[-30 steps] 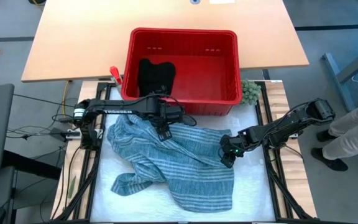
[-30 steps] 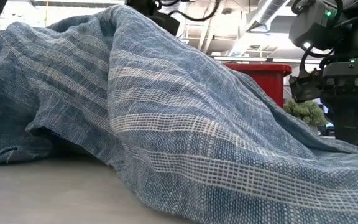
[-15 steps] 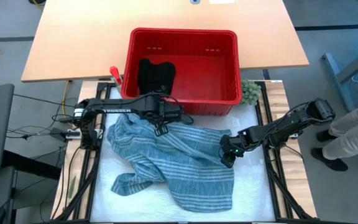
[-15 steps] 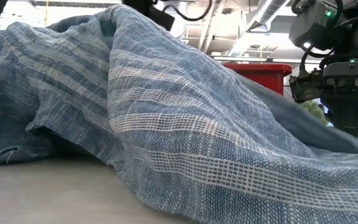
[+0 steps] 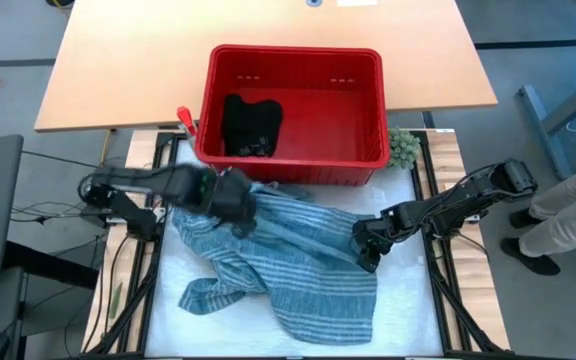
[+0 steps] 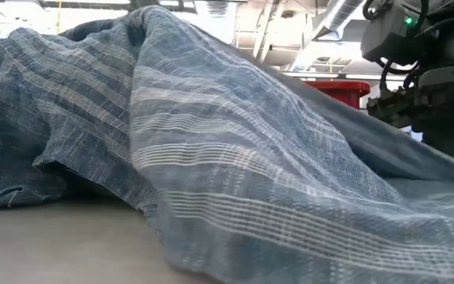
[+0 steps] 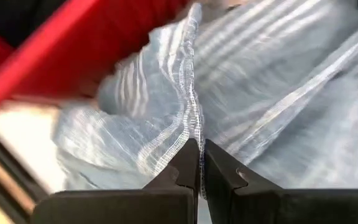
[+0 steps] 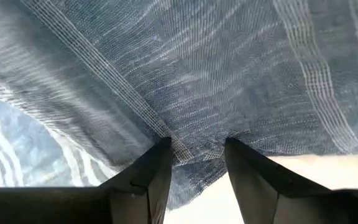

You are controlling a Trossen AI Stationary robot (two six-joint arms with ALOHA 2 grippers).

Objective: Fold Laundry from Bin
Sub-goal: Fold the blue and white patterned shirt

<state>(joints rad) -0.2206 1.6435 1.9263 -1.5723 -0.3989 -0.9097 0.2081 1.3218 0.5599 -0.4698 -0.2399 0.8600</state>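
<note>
A blue-white striped garment (image 5: 288,265) lies spread and rumpled on the white table top, its far edge against the red bin (image 5: 368,150). A black garment (image 5: 251,122) lies in the bin's left part. My left gripper (image 5: 238,210) is shut on the striped garment near its far left part, just in front of the bin. My right gripper (image 5: 365,255) is part open at the garment's right edge. In the low view the raised cloth (image 6: 211,158) fills most of the picture. My left gripper pinches a stitched hem edge (image 7: 196,127) of the striped garment between its two fingers, slanting down from above. The cloth rises to the fingers in a ridge; the rest lies on the table. My right gripper has its two fingers apart at the garment's right edge (image 8: 194,149), slanting down from the table's right. The cloth runs away from the fingers in a raised sheet.
A small green fuzzy lump (image 5: 401,147) sits by the bin's right near corner. A red-handled tool (image 5: 185,120) lies left of the bin. A person's legs (image 5: 568,210) stand beyond the table's right edge. The wooden table (image 5: 118,70) reaches behind the bin.
My left gripper has shut on the garment's far edge by the bin, then risen and gone toward the table's left edge, rolling as it went. The held edge has come up with it, and the cloth between the two grippers stands higher. The right gripper has kept its place.
</note>
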